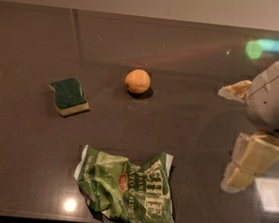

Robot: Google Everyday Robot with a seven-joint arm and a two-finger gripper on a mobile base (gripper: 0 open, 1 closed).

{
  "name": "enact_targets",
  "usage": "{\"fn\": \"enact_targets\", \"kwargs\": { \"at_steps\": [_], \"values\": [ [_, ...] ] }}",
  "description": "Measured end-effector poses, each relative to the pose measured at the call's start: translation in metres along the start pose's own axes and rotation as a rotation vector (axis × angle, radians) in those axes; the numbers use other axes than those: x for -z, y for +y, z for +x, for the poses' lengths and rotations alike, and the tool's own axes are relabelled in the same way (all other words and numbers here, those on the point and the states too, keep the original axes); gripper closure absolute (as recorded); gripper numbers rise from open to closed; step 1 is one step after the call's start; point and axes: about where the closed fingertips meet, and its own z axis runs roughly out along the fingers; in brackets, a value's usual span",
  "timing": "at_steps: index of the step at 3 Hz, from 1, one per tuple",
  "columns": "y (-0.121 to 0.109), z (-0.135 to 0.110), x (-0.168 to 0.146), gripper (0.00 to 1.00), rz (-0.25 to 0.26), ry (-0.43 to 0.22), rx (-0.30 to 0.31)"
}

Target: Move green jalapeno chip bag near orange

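The green jalapeno chip bag [128, 190] lies crumpled and flat on the dark table near the front edge, left of centre. The orange [137, 81] sits on the table behind it, well apart from the bag. My gripper [233, 136] hangs over the right side of the table, to the right of the bag and level with the gap between bag and orange. It is open and empty, with one pale finger [236, 90] farther back and the other finger [248, 162] nearer the front.
A small dark-green sponge with a pale yellow base [69, 96] lies at the left, level with the orange. The dark glossy table [187, 134] shows bright light reflections at the far right and near the front edge.
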Motion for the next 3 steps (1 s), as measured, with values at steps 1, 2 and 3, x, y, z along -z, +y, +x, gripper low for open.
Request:
{"fn": "enact_targets", "kwargs": {
  "at_steps": [1, 2, 3],
  "values": [
    [0.024, -0.019, -0.028, 0.00, -0.048, -0.056, 0.028],
    [0.046, -0.035, -0.054, 0.00, -0.080, -0.103, 0.055],
    [0.061, -0.047, -0.077, 0.00, -0.094, -0.133, 0.067]
  ]
}}
